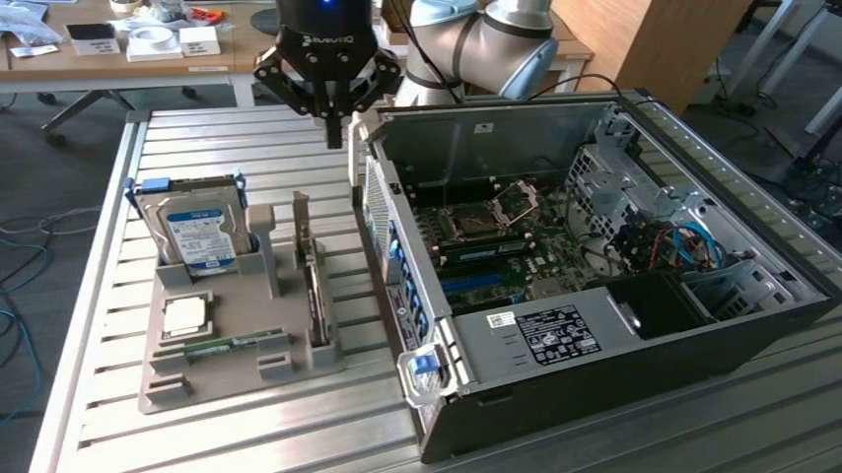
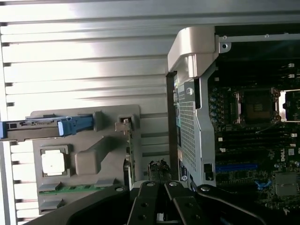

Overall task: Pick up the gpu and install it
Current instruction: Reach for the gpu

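A slatted metal table (image 1: 211,148) carried a grey tray (image 1: 172,394) toward the exterior view's left, with four parts in its pockets. At the tray's far left corner a hard drive (image 1: 200,236) leaned upright in blue rails. In front of it lay a square processor chip (image 1: 184,315), and nearer the tray's front edge a narrow green memory stick (image 1: 235,344). The gpu (image 1: 314,286) stood on its long edge in the slot along the tray's right edge, untouched. Its metal bracket was at the far end, and its long axis ran from the tray's far edge to its near edge, about parallel to the back panel of the computer case (image 1: 736,335) just beside it.

The gripper (image 1: 335,133) hung above the gap between the tray's right edge and the case. Its fingers were pressed together and held nothing. From it the gpu lay lower and to the left, so the tool sat alongside the card's length but well above it.

At the exterior view's right the case lay on its side with the panel off. The motherboard (image 1: 526,246) showed inside, and cables bunched near the case's far right wall.
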You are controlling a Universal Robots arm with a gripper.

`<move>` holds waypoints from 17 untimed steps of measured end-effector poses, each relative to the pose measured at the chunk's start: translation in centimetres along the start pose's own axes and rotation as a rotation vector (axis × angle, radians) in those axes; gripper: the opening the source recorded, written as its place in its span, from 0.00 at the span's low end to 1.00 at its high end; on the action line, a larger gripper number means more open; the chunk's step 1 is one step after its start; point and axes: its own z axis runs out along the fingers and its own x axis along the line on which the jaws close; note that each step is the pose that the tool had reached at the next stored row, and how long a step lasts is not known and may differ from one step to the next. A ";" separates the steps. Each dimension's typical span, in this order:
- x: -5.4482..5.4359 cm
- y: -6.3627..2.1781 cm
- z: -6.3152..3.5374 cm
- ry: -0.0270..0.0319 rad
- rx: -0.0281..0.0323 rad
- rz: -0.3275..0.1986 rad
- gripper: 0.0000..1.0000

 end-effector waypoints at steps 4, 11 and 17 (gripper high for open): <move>0.7 -0.01 -0.02 0.0000 0.0000 0.000 0.11; 1.9 -0.06 -0.04 -0.0002 -0.0001 0.000 0.11; 2.3 -0.10 -0.05 -0.0004 0.0000 0.000 0.11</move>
